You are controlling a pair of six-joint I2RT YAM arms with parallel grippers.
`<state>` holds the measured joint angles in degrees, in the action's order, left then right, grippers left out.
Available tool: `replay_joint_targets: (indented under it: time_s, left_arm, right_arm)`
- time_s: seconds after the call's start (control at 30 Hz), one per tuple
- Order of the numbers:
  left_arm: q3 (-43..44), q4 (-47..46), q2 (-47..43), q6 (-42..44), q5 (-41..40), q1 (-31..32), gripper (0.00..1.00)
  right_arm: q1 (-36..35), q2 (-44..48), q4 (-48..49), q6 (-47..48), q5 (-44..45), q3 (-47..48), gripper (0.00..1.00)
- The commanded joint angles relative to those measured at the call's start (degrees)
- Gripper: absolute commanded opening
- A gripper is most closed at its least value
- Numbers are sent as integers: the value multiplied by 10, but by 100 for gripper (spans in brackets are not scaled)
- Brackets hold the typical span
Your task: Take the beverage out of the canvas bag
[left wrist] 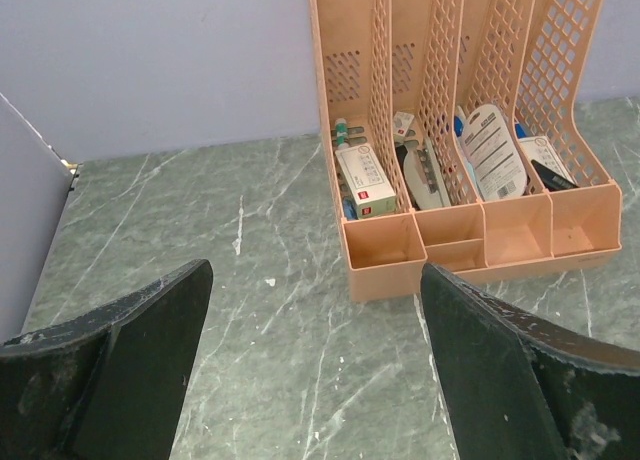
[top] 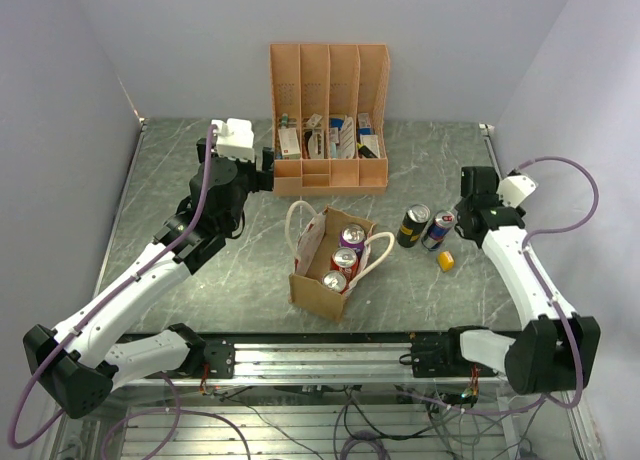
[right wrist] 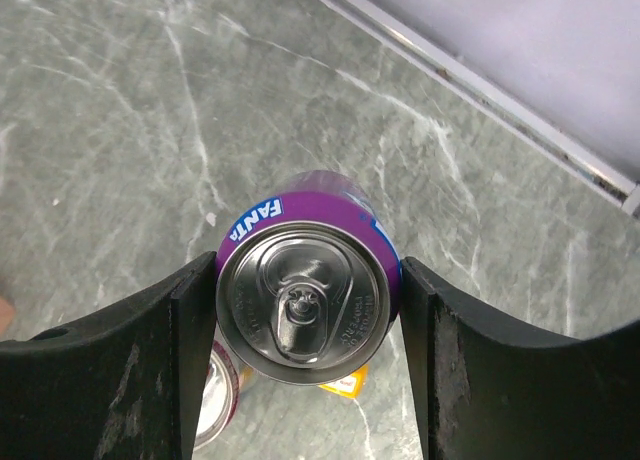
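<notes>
Grey-green marble worktop point(top: 200, 280): canvas bag point(top: 318, 292) stands upright mid-worktop toward the near edge, with three cans point(top: 343, 257) upright inside. Right claw point(right wrist: 308, 280) is clamped on a purple Fanta can point(right wrist: 305, 300), one finger against each side, toward the right edge. Left claw point(left wrist: 315, 275) stands wide open, facing the orange file organizer point(left wrist: 480, 240) at the far edge.

Top external view: high behind the arm bases point(top: 215, 358), looking down over the whole worktop point(top: 430, 160). Left wrist view: from well above the worktop, facing the orange organizer point(left wrist: 385, 250), shared with the top view. Right wrist view: close, steeply downward onto the purple can point(right wrist: 305, 300), likewise shared.
</notes>
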<state>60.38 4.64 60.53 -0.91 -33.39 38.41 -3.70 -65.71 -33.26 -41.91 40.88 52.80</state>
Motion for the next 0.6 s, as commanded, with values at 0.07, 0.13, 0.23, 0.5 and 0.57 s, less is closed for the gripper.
replay_joint_targets:
  time_s: [0.07,0.13,0.23,0.5,0.57]
  left_arm:
    - [20,-5,-9,-6,4,3,95]
    - [20,-6,-9,-5,3,3,95]
    - [20,-6,-9,-5,3,3,95]
    - [20,-7,-12,-5,3,4,95]
    - [20,-7,-12,-5,2,4,95]
  right_arm:
    - [3,-37,-49,-163,37,38,0]
    - [3,-36,-49,-196,31,30,0]
    - [4,-46,-66,-248,29,34,0]
    - [10,-113,-124,-341,3,78,0]
    - [11,-121,-111,-343,-3,72,0]
